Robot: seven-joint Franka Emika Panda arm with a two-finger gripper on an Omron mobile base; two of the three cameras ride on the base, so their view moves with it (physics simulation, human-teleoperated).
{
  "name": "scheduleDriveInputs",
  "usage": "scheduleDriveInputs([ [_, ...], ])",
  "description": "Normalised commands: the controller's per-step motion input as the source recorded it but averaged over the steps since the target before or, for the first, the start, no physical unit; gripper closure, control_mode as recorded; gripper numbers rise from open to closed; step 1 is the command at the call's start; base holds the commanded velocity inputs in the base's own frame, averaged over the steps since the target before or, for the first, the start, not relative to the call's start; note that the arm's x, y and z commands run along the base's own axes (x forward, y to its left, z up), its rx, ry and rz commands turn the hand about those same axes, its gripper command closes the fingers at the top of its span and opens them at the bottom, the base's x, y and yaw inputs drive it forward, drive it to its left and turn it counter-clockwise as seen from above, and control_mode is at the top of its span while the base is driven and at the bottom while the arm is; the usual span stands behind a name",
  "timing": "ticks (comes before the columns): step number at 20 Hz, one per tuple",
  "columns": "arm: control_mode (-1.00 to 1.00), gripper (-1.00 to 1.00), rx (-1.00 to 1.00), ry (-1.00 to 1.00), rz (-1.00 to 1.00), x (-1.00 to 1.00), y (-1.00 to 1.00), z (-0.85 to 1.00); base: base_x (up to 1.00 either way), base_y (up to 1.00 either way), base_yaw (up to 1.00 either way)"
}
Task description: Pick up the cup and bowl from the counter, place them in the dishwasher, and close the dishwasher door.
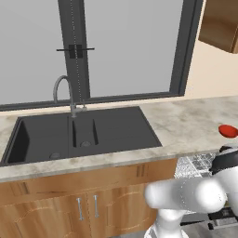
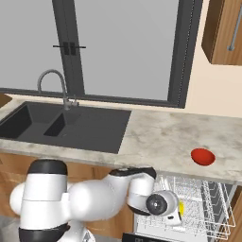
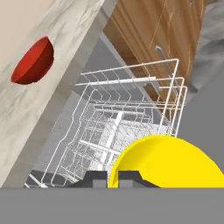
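The two-finger gripper (image 3: 113, 178) is clamped tight on the rim of the small bright yellow cup (image 3: 168, 162), held over the dishwasher's white wire rack (image 3: 127, 127) evidently for loading, while the shallow red bowl (image 2: 203, 156) waits on the speckled counter (image 2: 160, 137).

The red bowl (image 1: 228, 131) sat near the bench's (image 1: 186, 123) right front edge, well apart from the black double sink (image 1: 79, 135). Below that edge showed a white wire rack (image 1: 195, 165), beside wooden cabinet doors (image 1: 83, 209).
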Motion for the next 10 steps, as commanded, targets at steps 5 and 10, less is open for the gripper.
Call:
scheduleDriveInputs([
  [5,-1.0,1.0,0.0,0.0,0.0,0.0,-0.11,-0.48,0.0,0.0,0.0],
  [10,-1.0,1.0,0.0,-0.01,0.0,0.0,-0.15,-0.34,0.0,0.0,0.0],
])
